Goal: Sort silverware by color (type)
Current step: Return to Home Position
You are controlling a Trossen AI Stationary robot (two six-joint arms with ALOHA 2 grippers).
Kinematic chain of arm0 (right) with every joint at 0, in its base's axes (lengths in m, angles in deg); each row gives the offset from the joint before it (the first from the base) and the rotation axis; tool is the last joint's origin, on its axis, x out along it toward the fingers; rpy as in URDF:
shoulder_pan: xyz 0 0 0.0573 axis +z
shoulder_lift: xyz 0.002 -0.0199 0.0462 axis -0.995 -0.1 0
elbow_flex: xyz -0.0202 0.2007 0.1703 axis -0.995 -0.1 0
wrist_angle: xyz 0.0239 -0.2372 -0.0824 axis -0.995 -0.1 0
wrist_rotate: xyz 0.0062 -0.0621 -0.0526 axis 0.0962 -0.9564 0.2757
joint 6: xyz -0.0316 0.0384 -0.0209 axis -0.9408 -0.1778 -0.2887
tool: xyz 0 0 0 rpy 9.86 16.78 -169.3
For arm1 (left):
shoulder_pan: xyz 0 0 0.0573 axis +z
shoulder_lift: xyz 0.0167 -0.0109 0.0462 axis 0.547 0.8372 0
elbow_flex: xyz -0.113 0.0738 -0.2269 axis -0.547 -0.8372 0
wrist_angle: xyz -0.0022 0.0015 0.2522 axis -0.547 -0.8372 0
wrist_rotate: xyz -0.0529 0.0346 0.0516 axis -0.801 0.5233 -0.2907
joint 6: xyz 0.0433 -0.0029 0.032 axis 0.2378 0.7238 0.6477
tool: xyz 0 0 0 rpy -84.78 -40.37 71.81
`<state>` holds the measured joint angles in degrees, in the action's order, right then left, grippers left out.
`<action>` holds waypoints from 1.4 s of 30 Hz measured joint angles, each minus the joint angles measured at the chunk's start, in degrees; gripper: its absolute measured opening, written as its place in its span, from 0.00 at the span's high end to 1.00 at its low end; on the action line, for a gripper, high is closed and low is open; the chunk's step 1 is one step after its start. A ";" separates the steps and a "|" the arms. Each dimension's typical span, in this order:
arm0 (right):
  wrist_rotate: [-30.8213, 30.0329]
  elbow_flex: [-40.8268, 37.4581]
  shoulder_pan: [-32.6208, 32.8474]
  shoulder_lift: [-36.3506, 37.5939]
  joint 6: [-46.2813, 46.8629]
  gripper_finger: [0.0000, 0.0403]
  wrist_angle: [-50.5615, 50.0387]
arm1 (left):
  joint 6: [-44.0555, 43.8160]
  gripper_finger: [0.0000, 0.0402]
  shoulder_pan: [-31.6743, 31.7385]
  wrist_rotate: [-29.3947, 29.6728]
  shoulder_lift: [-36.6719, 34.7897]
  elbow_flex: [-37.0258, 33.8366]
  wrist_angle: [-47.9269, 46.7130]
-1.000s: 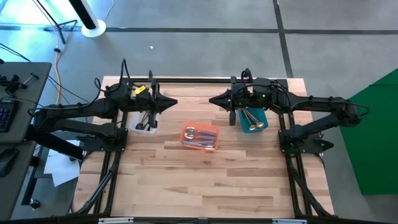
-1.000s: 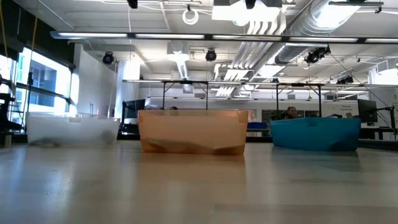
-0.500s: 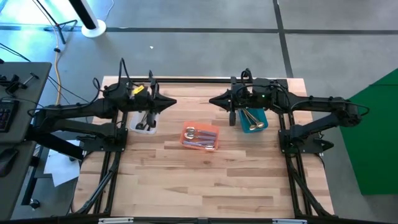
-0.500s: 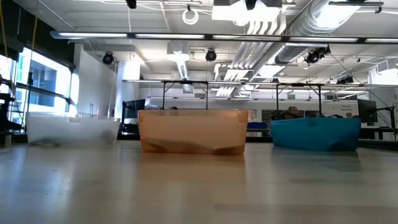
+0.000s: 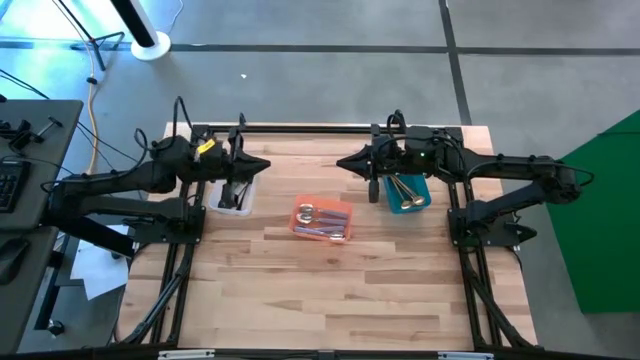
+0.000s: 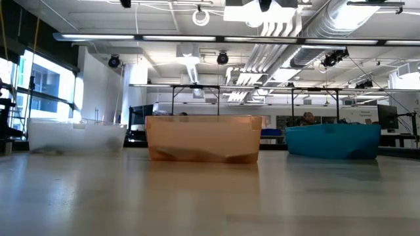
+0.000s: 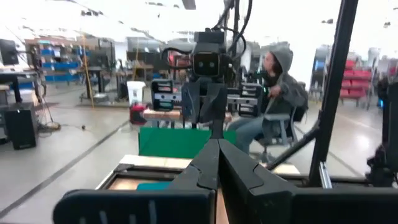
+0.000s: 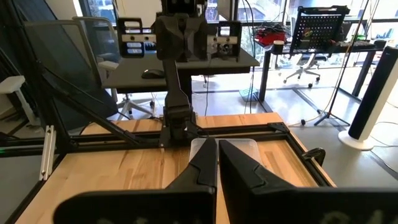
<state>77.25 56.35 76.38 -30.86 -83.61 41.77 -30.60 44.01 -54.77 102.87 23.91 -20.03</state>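
Observation:
Three bins stand in a row on the wooden table. The clear bin (image 5: 234, 195) holds black spoons (image 5: 236, 192). Silver spoons with pale handles (image 5: 320, 220) lie in the orange bin (image 5: 322, 220). Gold spoons (image 5: 403, 189) sit in the teal bin (image 5: 406, 191). My left gripper (image 5: 268, 165) hovers shut above the table beside the clear bin, pointing right. My right gripper (image 5: 338, 163) hovers shut beside the teal bin, pointing left. Both grippers hold nothing. In the low view the clear bin (image 6: 75, 137), orange bin (image 6: 202, 137) and teal bin (image 6: 333, 141) rest on their bases.
Bare wood fills the table's near half (image 5: 320, 290). A dark frame rail (image 5: 300, 128) runs along the far edge. A person (image 7: 273, 87) sits beyond the table's right side. A desk with equipment (image 5: 20, 150) stands left of the table.
My left arm has drawn back a little toward the table's left edge, its gripper staying shut and level. The right arm and the bins have kept still.

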 joint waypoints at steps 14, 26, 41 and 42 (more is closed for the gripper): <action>2.20 0.00 -0.02 0.00 0.50 1.00 -0.95 | -4.04 1.00 0.00 5.61 -11.61 -18.71 17.18; 2.36 0.00 -0.02 0.00 1.24 1.00 -0.80 | -6.77 1.00 0.00 10.55 -20.69 -32.77 29.40; 4.14 -0.02 -1.46 0.29 3.49 1.00 -0.80 | -8.02 1.00 0.00 14.47 -26.41 -40.84 30.21; 4.90 -0.04 -1.78 0.35 3.49 1.00 -0.85 | -8.40 1.00 0.00 14.02 -26.58 -40.84 30.30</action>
<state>82.16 56.31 74.60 -30.51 -80.12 40.92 -39.00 44.01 -40.75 76.29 -16.94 10.27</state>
